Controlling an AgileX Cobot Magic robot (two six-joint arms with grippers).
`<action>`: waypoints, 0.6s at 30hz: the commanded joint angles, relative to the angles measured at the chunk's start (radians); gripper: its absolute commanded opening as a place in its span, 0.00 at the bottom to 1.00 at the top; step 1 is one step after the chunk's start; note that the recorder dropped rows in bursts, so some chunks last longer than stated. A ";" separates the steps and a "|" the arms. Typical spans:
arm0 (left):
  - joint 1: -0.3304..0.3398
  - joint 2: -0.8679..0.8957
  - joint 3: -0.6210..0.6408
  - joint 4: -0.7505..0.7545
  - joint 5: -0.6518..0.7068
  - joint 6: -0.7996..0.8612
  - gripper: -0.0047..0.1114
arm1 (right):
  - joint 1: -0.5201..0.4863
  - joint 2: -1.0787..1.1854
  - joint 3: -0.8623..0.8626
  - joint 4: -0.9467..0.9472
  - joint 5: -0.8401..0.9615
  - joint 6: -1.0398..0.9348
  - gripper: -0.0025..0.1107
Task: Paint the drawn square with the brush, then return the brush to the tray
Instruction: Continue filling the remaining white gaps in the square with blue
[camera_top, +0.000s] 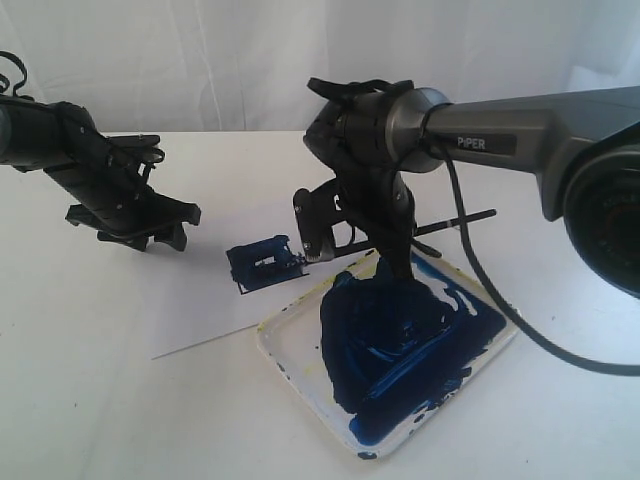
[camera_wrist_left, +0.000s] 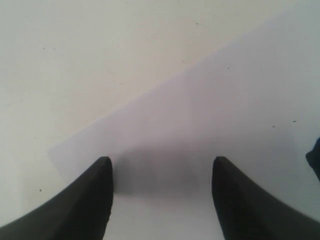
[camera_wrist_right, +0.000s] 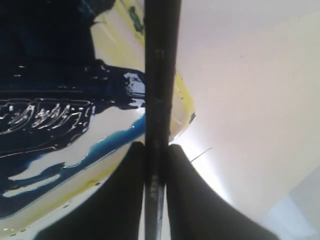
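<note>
Our right end effector (camera_wrist_right: 156, 148) pinches the brush (camera_top: 468, 217) by its handle, long axis roughly level and running left to right above the far edge of the tray (camera_top: 290, 352). The drawn square (camera_top: 263, 264), already dark blue, sits just left, and the brush tip is still at it. The left end effector (camera_wrist_left: 162, 167), spread wide, hangs farther left over the paper (camera_top: 200, 315).
</note>
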 joint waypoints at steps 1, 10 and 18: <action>0.001 0.005 0.007 0.000 0.021 -0.008 0.58 | 0.000 0.004 -0.007 -0.083 -0.026 0.123 0.02; 0.001 0.005 0.007 0.000 0.021 -0.008 0.58 | 0.002 0.027 -0.007 -0.144 0.001 0.194 0.02; 0.001 0.005 0.007 0.004 0.021 -0.008 0.58 | 0.024 0.023 -0.007 -0.102 0.000 0.040 0.02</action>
